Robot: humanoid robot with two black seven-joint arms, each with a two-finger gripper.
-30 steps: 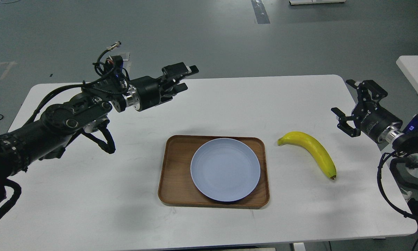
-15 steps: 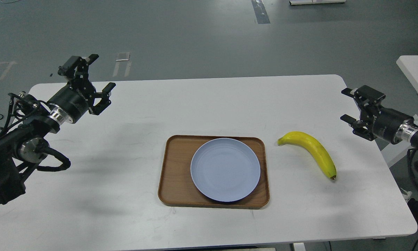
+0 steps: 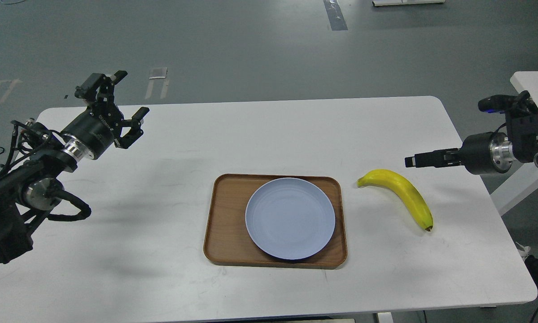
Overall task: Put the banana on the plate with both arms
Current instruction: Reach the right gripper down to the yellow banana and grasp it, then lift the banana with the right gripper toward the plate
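Observation:
The yellow banana (image 3: pixel 401 193) lies on the white table (image 3: pixel 161 251), right of the tray, its dark tip toward the front. The pale blue-grey plate (image 3: pixel 290 218) sits empty on the brown wooden tray (image 3: pixel 224 224). My left gripper (image 3: pixel 131 94) is open and empty above the table's far left corner. My right gripper (image 3: pixel 413 160) points left, a little above and behind the banana's middle and apart from it. It is seen side-on as one thin bar, so its two fingers cannot be told apart.
A second white table (image 3: pixel 535 87) stands at the right edge, behind my right arm. Grey floor lies beyond the table's far edge.
My left arm swung from mid-table back to the far left corner and has held still since. My right gripper turned side-on and moved left toward the banana.

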